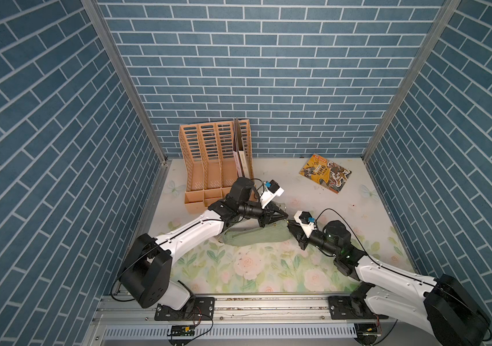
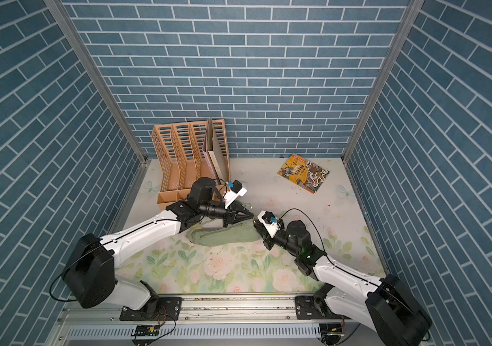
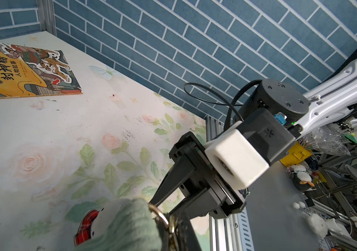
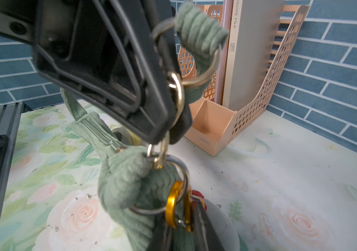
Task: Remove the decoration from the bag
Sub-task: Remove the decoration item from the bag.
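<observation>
Clenching the left end effector (image 4: pixel 167 135) on the bag's (image 1: pixel 253 236) gold clasp (image 4: pixel 178 95), I anchor it; I cannot tell whether the right end effector (image 3: pixel 154 206) grips.

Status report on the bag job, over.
Left gripper shut on gold clasp. Right gripper at orange carabiner, grip unclear. Decoration still on bag. Nothing blocking.

Bright, even overhead light; soft shadows beside the bag (image 1: pixel 253 236). The right wrist view blurs close around it.
</observation>
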Action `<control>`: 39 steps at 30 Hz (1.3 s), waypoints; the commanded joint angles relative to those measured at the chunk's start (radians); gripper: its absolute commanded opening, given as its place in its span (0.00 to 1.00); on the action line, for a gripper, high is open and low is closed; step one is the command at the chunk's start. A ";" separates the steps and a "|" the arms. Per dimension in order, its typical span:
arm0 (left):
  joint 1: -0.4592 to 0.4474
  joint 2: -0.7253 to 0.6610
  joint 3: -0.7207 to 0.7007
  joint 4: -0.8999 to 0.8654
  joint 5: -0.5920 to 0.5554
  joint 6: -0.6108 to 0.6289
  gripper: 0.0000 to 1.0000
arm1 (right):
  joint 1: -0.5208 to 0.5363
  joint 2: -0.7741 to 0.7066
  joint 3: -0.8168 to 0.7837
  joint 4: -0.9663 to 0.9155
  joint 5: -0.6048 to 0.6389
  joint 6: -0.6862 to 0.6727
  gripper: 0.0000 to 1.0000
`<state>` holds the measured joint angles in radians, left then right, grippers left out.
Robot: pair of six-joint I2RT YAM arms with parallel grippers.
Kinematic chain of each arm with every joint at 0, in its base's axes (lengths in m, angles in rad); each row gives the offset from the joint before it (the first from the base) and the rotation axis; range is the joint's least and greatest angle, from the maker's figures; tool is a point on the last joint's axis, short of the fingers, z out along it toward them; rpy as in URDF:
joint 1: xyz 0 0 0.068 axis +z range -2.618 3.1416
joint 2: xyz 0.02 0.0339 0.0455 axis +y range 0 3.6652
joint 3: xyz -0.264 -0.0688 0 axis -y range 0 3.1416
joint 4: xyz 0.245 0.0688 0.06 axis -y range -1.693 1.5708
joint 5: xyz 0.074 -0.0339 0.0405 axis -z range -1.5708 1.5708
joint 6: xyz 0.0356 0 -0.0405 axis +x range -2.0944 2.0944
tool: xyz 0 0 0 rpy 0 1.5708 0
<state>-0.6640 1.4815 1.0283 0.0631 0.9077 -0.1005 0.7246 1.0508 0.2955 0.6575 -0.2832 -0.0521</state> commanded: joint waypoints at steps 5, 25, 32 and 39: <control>0.011 -0.039 0.016 0.005 -0.017 -0.006 0.00 | 0.038 -0.014 -0.030 0.080 0.137 0.027 0.11; 0.012 -0.107 -0.136 0.225 -0.108 -0.222 0.30 | 0.260 -0.063 0.133 -0.165 0.554 0.064 0.00; 0.012 -0.103 -0.145 0.208 -0.126 -0.215 0.41 | 0.308 -0.031 0.171 -0.180 0.628 0.030 0.00; 0.018 -0.099 -0.160 0.209 -0.130 -0.212 0.39 | 0.318 -0.039 0.181 -0.197 0.662 0.014 0.00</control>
<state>-0.6529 1.3891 0.8856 0.2531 0.7792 -0.3172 1.0340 1.0191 0.4461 0.4755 0.3336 -0.0185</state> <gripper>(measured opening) 0.391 0.107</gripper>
